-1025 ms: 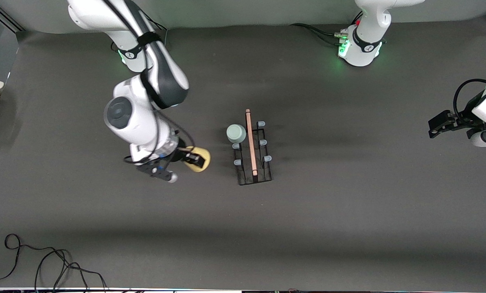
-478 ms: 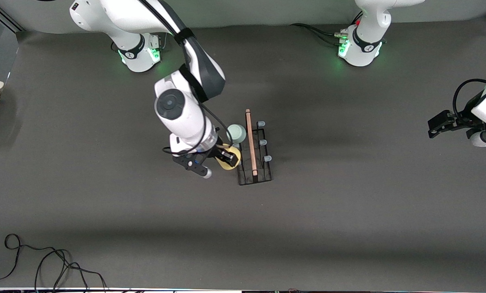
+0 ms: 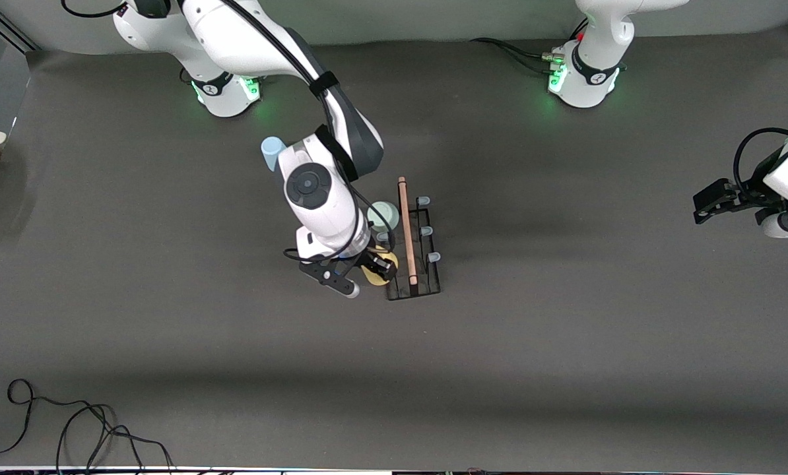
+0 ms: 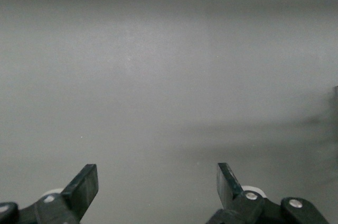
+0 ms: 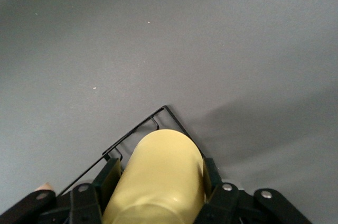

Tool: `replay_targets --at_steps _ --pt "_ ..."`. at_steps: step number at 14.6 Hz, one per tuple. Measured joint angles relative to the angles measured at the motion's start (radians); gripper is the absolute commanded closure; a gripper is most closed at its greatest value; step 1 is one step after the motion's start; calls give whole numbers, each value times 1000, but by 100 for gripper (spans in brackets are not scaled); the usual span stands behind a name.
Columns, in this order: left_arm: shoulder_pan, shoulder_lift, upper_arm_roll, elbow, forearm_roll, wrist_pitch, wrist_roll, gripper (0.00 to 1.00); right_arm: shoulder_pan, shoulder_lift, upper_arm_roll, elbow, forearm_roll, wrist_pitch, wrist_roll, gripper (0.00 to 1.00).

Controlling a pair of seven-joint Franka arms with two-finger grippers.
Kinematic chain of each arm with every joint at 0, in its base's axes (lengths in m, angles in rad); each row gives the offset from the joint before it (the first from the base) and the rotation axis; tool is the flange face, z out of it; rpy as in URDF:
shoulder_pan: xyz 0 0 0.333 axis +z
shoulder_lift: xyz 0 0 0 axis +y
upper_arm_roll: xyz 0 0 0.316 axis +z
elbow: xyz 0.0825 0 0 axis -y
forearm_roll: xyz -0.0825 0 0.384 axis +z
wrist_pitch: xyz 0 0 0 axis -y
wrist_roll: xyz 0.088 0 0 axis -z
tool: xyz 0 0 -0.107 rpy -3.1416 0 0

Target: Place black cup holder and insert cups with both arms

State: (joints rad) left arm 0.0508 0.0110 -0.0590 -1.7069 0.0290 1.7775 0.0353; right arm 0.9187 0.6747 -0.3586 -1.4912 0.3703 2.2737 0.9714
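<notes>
While the black cup holder (image 3: 412, 247) stands placed with the grey-green cup (image 3: 383, 216) on a peg, the right gripper (image 3: 375, 266) clamps the yellow cup (image 5: 158, 179) over it, the blue cup (image 3: 272, 152) remains, and the left gripper (image 4: 157, 186) waits with fingers apart.

1. Your right claw (image 3: 375, 266), clamped on the yellow cup (image 3: 382, 269), crowds the rack (image 3: 412, 264) on its right-arm side.
2. The grey-green cup (image 3: 383, 214) blocks that same row.
3. The pegs (image 3: 426, 231) facing the left arm's end stand free.
4. Your left claw (image 3: 703, 206) waits with fingers spread.
</notes>
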Motion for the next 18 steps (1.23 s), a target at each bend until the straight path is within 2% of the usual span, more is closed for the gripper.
replay_targets --at_steps 1,2,7,9,13,18 --pt "0 0 0 0 0 0 0 0 3 10 0 1 0 6 2 6" --pt "0 0 0 0 0 0 0 0 5 17 0 1 0 8 3 0" --pt "0 1 0 0 0 0 0 0 5 20 -8 17 0 7 4 0" --pt "0 2 0 0 0 0 0 0 1 5 -20 34 -3 -33 3 0" --pt "0 5 0 0 0 0 -1 0 -50 -113 -63 103 -21 -316 -80 0" --pt "0 6 -1 0 0 0 -1 0 -204 -314 -83 134 -25 -661 -322 0"
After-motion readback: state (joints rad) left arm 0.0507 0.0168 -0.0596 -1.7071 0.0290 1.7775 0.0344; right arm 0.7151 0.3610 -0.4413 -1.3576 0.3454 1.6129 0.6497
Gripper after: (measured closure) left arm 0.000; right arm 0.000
